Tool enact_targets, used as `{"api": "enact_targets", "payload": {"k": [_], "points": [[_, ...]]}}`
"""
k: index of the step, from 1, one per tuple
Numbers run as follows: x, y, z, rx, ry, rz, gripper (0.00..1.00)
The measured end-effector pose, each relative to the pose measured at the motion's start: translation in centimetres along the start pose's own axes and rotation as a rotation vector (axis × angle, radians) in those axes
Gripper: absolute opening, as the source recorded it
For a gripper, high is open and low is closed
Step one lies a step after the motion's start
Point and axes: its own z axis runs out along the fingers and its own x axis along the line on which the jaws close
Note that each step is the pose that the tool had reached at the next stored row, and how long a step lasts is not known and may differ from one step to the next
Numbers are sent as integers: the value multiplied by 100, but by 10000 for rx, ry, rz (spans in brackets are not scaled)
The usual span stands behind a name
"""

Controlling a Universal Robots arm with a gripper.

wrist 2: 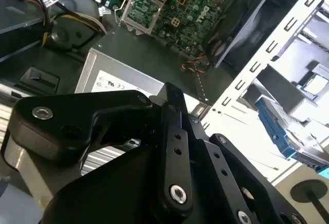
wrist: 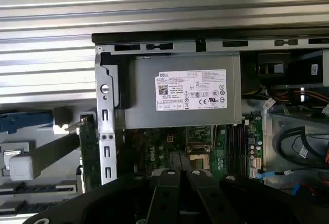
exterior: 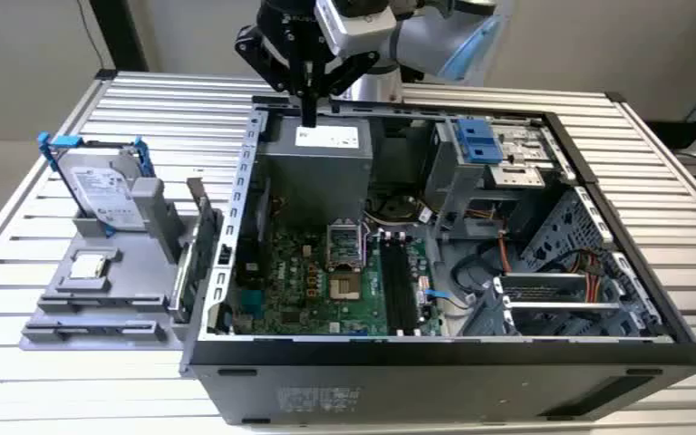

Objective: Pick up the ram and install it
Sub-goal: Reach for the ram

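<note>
Grey plastic made up the holder tray (exterior: 94, 313) at the exterior view's left end of the slatted bench (exterior: 82, 399), with a hard drive (exterior: 97, 190) propped in it. On that tray's far edge, just beside the wall of the open computer case (exterior: 445, 381), the ram (exterior: 200, 204) stood on its long edge; the first wrist view caught it as a thin green strip (wrist: 88, 152). It was not in my grasp.

My jaws (exterior: 309, 111) hung over the power supply (exterior: 323, 159) at the case's back, drawn narrow and holding nothing. Further right lay the motherboard (exterior: 305, 281) and its long black slots (exterior: 397, 285).

The danger, as I judged it, was the tight gap: the stick sat so close to the case wall that a finger could strike metal or tip the board. A crooked grip might then set it askew in a slot.
</note>
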Motion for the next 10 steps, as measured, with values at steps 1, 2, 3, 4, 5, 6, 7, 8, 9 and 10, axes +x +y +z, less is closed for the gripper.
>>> {"api": "enact_targets", "payload": {"k": [1,2,3,4,5,6,7,8,9,10], "points": [[0,0,0,0,0,0,0],[0,0,0,0,0,0,0],[0,0,0,0,0,0,0],[0,0,0,0,0,0,0],[0,0,0,0,1,0,0],[2,0,0,0,0,0,0],[2,0,0,1,0,0,0],[5,0,0,0,0,0,0],[7,0,0,0,1,0,0],[8,0,0,0,1,-1,0]]}}
